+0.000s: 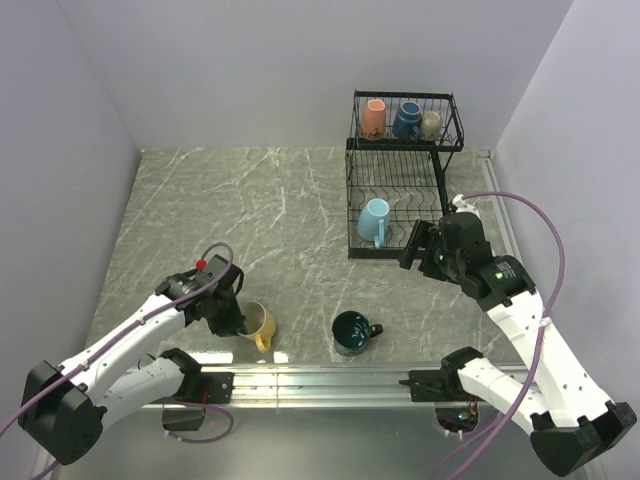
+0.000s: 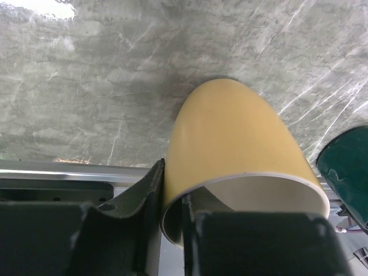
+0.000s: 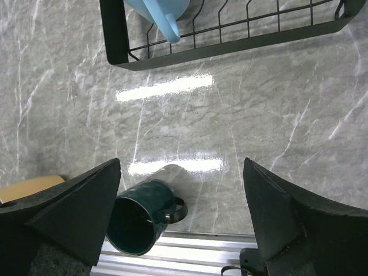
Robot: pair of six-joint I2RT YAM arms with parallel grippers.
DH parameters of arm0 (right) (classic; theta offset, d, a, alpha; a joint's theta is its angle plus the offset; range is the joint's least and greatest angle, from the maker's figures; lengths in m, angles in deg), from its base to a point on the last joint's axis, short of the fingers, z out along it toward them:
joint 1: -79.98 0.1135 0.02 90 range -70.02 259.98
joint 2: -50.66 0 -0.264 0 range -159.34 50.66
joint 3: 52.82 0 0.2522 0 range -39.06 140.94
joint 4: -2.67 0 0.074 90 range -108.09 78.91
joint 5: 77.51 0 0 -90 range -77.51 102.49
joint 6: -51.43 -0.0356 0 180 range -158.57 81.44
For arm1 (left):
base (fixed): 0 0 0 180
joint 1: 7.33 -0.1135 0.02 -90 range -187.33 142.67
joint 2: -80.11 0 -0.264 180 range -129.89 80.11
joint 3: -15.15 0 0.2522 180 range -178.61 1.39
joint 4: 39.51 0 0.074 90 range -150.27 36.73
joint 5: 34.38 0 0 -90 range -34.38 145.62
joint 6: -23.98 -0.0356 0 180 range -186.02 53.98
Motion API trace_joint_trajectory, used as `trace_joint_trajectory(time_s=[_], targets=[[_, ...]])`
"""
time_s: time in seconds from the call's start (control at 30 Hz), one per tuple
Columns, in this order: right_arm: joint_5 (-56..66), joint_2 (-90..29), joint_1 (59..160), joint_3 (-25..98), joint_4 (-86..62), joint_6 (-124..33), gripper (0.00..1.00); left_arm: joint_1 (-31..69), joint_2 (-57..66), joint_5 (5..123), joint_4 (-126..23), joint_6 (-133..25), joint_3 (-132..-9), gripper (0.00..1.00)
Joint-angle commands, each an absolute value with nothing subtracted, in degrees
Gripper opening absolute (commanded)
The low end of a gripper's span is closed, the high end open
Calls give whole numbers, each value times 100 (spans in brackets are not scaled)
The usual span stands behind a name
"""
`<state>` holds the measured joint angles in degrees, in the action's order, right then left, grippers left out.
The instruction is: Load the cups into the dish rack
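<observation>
The yellow cup [image 1: 258, 322] [image 2: 230, 138] stands upright near the table's front edge. My left gripper [image 1: 232, 318] [image 2: 172, 184] is shut on its rim, one finger outside the wall and one inside. A dark teal green cup [image 1: 352, 330] [image 3: 141, 215] [image 2: 348, 167] stands upright to the right of it. The black wire dish rack [image 1: 400, 150] [image 3: 230, 43] holds a light blue cup [image 1: 375, 218] [image 3: 161, 14] in its lower tray. An orange-pink cup [image 1: 373, 118], a navy cup [image 1: 406, 119] and an olive-grey cup [image 1: 431, 123] sit in the upper basket. My right gripper [image 1: 425, 250] [image 3: 183, 167] hangs open and empty by the rack's front right corner.
An aluminium rail [image 1: 320, 378] runs along the near edge, just in front of the two standing cups. Grey walls close in the marble table [image 1: 220, 220] at the left, back and right.
</observation>
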<state>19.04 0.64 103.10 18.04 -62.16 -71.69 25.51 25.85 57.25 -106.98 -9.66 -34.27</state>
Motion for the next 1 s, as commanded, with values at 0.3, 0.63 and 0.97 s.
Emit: trace_joint_trajectory(time_s=[0.3, 0.63, 0.97], targets=[[2023, 188, 10257, 2096, -6233, -7082, 93, 2642, 2289, 5694, -10592, -1283, -4630, 0], [1462, 240, 10257, 2413, -6023, -7082, 93, 2625, 2096, 6036, -10443, -1759, -5705, 0], [-2906, -102, 10213, 2537, -3590, -8196, 100, 1624, 2289, 8759, -8204, -1584, -6181, 0]])
